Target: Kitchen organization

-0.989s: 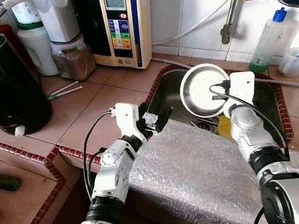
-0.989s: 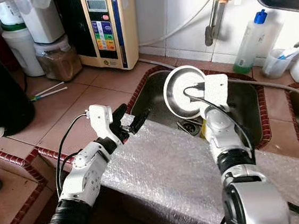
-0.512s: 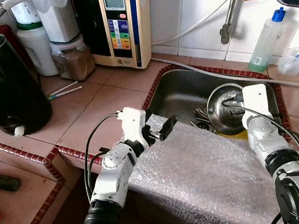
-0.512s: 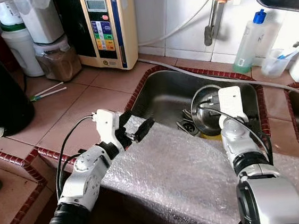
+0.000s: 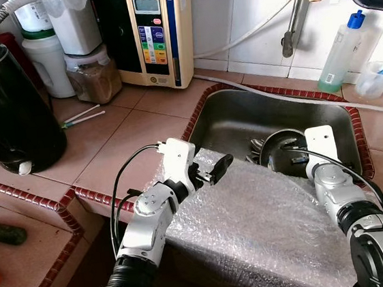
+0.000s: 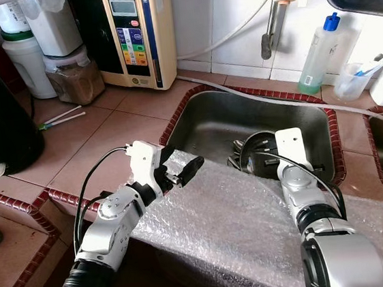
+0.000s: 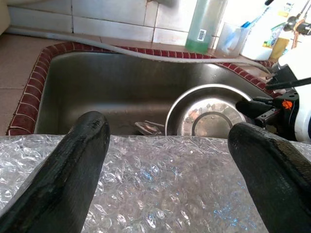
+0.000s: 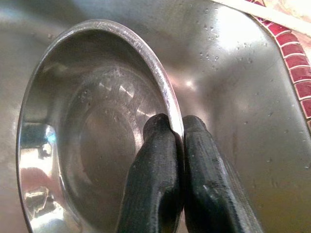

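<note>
Right gripper [image 8: 177, 128] clamped on bowl [image 8: 92, 121] rim, low in sink [image 5: 230, 115]. Left gripper [image 7: 167, 160] spread wide over wrap [image 5: 254, 219]. Step judged: setting bowl down; release needed next.

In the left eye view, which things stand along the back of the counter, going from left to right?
Black kettle → white jar → jar of brown powder → water ionizer → tap pipe → green-tinted bottle → clear cup.

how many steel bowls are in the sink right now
1. The steel bowl sits low in the sink, its rim pinched by the right gripper. Bubble wrap hides the sink's near part, so more may be hidden.
</note>
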{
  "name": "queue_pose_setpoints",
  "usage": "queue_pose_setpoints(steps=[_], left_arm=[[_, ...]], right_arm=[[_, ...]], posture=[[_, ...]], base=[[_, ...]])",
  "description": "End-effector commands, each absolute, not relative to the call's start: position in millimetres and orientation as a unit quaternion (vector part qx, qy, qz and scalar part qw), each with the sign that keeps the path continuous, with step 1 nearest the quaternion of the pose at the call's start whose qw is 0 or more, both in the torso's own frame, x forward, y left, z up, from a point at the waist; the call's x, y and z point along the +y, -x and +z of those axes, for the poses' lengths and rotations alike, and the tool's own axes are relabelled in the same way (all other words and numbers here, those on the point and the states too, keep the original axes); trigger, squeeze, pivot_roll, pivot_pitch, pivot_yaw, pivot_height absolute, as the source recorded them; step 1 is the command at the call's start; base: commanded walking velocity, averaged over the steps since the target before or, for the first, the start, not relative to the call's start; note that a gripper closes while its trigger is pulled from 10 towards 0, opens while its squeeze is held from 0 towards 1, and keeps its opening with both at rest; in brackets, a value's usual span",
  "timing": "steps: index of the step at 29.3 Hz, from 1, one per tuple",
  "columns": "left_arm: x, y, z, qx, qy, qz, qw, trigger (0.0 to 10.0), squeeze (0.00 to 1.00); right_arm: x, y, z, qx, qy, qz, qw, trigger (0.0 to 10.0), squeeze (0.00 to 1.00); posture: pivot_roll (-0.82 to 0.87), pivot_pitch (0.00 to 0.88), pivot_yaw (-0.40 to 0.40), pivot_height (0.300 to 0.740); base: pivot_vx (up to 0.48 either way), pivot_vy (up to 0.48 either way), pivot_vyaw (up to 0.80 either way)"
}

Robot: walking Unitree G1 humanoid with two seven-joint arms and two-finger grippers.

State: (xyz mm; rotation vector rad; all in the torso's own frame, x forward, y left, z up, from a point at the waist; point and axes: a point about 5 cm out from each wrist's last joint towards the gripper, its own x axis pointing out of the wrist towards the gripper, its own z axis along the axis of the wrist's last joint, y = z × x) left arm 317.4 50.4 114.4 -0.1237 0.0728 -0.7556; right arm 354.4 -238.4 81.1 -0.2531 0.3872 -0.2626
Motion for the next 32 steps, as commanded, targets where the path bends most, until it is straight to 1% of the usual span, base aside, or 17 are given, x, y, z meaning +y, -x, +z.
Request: queue_pose_setpoints(steps=[1, 4, 6, 10, 20, 21, 23, 25, 28, 29, 32], left_arm=[[49, -318, 116, 0.035, 0.05, -0.373, 0.926, 10.0, 1.0], [49, -319, 118, 0.033, 0.05, -0.37, 0.927, 10.0, 1.0], [48, -319, 117, 0.035, 0.049, -0.369, 0.927, 10.0, 1.0], [47, -319, 117, 0.036, 0.048, -0.37, 0.927, 10.0, 1.0], [50, -322, 115, 0.041, 0.043, -0.357, 0.932, 10.0, 1.0], [52, -323, 115, 0.042, 0.047, -0.348, 0.935, 10.0, 1.0], [53, -323, 115, 0.039, 0.044, -0.342, 0.938, 10.0, 1.0], [56, -325, 116, 0.032, 0.038, -0.323, 0.945, 10.0, 1.0], [60, -327, 117, 0.026, 0.041, -0.306, 0.951, 10.0, 1.0], [66, -330, 120, 0.01, 0.034, -0.28, 0.959, 10.0, 1.0], [72, -334, 124, -0.005, 0.028, -0.252, 0.967, 10.0, 1.0]], right_arm=[[-232, -350, 70, 0.214, 0.107, -0.12, 0.963, 10.0, 1.0], [-229, -351, 70, 0.211, 0.096, -0.11, 0.966, 10.0, 1.0], [-222, -353, 71, 0.202, 0.072, -0.088, 0.973, 10.0, 1.0], [-217, -353, 71, 0.193, 0.067, -0.069, 0.976, 10.0, 1.0], [-218, -358, 80, 0.171, 0.056, -0.07, 0.981, 10.0, 1.0], [-217, -361, 86, 0.153, 0.075, -0.066, 0.983, 10.0, 1.0], [-213, -364, 91, 0.135, 0.089, -0.053, 0.985, 10.0, 1.0], [-204, -368, 99, 0.103, 0.087, -0.026, 0.991, 10.0, 1.0], [-200, -370, 107, 0.072, 0.105, -0.015, 0.992, 10.0, 1.0], [-198, -371, 115, 0.04, 0.092, -0.008, 0.995, 10.0, 1.0], [-197, -371, 121, 0.008, 0.082, -0.003, 0.997, 10.0, 1.0]], posture=[[0.03, 0.0, 0.015, 0.74], [0.03, 0.0, 0.017, 0.74], [0.03, 0.0, 0.018, 0.74], [0.02, 0.0, 0.019, 0.74], [0.03, 0.0, 0.012, 0.74], [0.03, 0.0, 0.008, 0.74], [0.03, 0.0, 0.007, 0.74], [0.03, 0.0, 0.008, 0.74], [0.02, 0.0, 0.01, 0.74], [0.02, 0.0, 0.011, 0.74], [0.02, 0.0, 0.013, 0.74]], base=[[0.0, 0.0, 0.0], [0.0, 0.0, 0.0], [0.0, 0.0, 0.0], [0.0, 0.0, 0.0], [0.0, 0.0, 0.0], [0.0, 0.0, 0.0], [0.0, 0.0, 0.0], [0.0, 0.0, 0.0], [0.0, 0.0, 0.0], [0.0, 0.0, 0.0], [0.0, 0.0, 0.0]])
